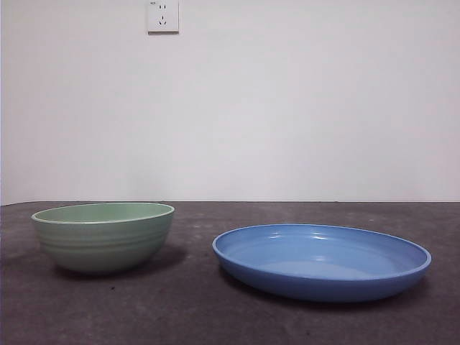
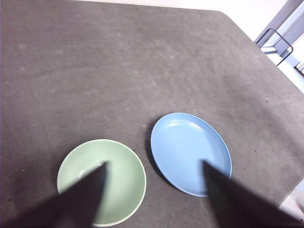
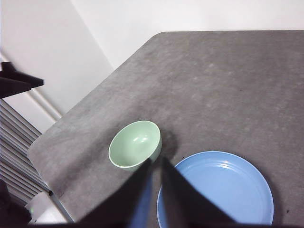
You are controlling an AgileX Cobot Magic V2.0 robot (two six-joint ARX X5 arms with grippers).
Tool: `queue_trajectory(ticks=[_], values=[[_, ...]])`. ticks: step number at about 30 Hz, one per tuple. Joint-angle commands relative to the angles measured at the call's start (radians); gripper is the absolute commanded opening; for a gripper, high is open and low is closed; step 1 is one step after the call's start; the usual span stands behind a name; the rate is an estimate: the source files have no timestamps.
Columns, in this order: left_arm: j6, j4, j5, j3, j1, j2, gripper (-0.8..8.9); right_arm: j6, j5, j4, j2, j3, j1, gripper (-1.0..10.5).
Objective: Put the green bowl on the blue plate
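Note:
The green bowl stands upright and empty on the dark table at the left. The blue plate lies to its right, apart from it and empty. Both show in the left wrist view, bowl and plate, and in the right wrist view, bowl and plate. My left gripper hangs high above both dishes with its jaws about half open and empty. My right gripper is also high above the table, jaws nearly together with only a thin gap, holding nothing. Neither gripper shows in the front view.
The dark grey table runs back to a white wall with a socket. In the right wrist view the table's rounded corner lies near the bowl. A metal frame stands past the table's far corner.

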Motion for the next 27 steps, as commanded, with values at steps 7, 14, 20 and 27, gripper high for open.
queue_trajectory(ticks=[7,14,20,27], values=[[0.016,0.011,0.006,0.024,-0.002,0.008,5.63,-0.013,0.039,0.006,0.004,0.017,0.018,6.1],[0.020,0.010,0.002,0.024,-0.002,0.040,5.60,-0.013,0.050,-0.001,0.004,0.017,0.018,6.1],[0.019,0.003,-0.069,0.024,-0.002,0.110,5.58,-0.013,0.049,0.000,0.003,0.017,0.018,6.1],[0.019,-0.073,-0.262,0.024,-0.002,0.246,5.58,-0.014,0.049,0.000,0.003,0.017,0.018,6.1]])
